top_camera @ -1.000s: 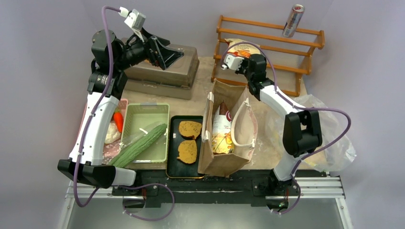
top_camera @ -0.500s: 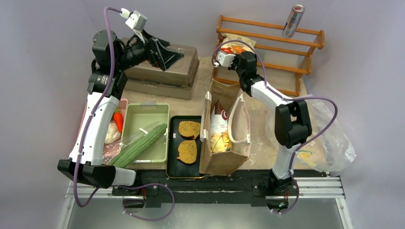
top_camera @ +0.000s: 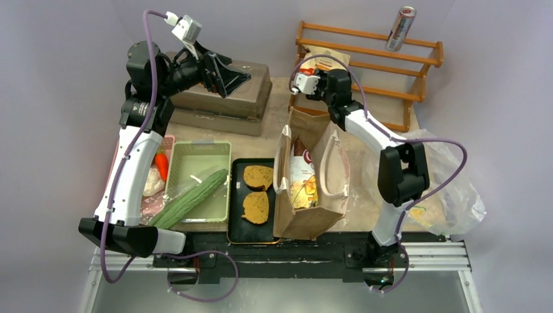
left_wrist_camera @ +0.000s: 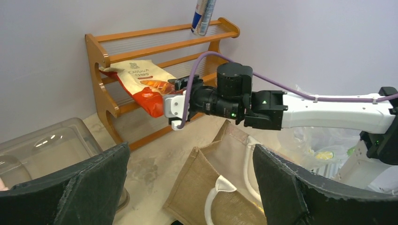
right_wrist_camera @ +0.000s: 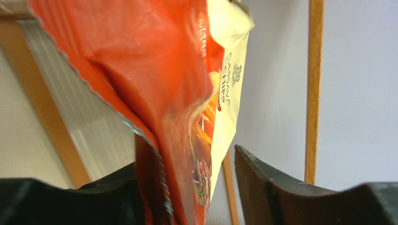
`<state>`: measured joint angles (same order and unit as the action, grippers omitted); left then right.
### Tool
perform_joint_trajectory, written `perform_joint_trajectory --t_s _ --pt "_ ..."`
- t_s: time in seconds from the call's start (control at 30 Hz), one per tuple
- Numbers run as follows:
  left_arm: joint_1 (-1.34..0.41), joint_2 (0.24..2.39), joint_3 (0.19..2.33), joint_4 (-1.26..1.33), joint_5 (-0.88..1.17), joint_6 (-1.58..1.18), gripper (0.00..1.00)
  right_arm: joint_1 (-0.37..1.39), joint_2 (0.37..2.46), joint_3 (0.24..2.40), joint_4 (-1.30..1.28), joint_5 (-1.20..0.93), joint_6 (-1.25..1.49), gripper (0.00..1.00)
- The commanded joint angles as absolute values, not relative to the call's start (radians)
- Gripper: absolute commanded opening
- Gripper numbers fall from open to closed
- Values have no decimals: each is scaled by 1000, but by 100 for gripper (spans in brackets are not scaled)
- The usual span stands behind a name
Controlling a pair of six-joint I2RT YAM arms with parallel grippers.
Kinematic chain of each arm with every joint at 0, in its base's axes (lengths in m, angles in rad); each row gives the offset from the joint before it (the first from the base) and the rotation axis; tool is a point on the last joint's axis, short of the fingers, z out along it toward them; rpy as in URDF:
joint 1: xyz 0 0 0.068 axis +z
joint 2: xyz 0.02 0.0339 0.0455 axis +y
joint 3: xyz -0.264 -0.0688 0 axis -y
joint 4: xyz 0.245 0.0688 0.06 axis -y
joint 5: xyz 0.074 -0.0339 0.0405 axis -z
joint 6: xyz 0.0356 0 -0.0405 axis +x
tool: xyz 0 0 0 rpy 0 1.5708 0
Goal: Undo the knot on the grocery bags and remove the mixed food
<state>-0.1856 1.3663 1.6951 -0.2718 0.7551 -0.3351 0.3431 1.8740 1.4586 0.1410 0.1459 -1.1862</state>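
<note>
The brown paper bag (top_camera: pixel 326 147) with white loop handles stands open at the table's front middle, a printed packet (top_camera: pixel 301 176) inside it. The crinkly transparent bag (top_camera: pixel 450 189) lies at the right. An orange-white snack packet (top_camera: pixel 324 60) (left_wrist_camera: pixel 141 82) leans on the wooden rack's lower shelf. My right gripper (top_camera: pixel 312 70) (right_wrist_camera: pixel 190 154) is at its lower end, open, the packet's edge (right_wrist_camera: pixel 178 84) hanging loose between the spread fingers. My left gripper (top_camera: pixel 238 75) (left_wrist_camera: pixel 190 154) hovers open over the lidded case, holding nothing. Two toast slices (top_camera: pixel 259 177) lie on a black tray (top_camera: pixel 236 231).
The wooden rack (top_camera: pixel 417 91) stands at the back right with a silver can (top_camera: pixel 400 28) on top. A grey-brown lidded case (top_camera: pixel 254 98) sits at the back left. A cucumber (top_camera: pixel 191 197) lies in a green basket (top_camera: pixel 225 153); a carrot (top_camera: pixel 161 164) sits further left.
My right arm carried the snack packet left and back onto the rack shelf, then its jaws opened off the packet. The left arm has not moved.
</note>
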Motion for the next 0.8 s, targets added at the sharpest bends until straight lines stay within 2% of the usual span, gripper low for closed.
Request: perform_joint_trajectory --t_s 0.0,0.17,0.33,0.6,0.77 --pt "-181 1352 1695 -258 765 -324 100 353 1748 1524 11 27 -1110 57" --pt "-181 1353 1693 -253 769 -328 100 353 1719 1574 -157 -36 -1063 74" --pt "-181 1352 1693 -254 773 -331 100 353 1728 1615 -265 -96 -1071 77" --pt "-181 1343 1690 -261 776 -333 100 341 1857 1722 -315 -43 -1087 70" --pt "-181 1333 1683 -268 774 -328 100 341 1933 1785 -257 -2 -1112 61"
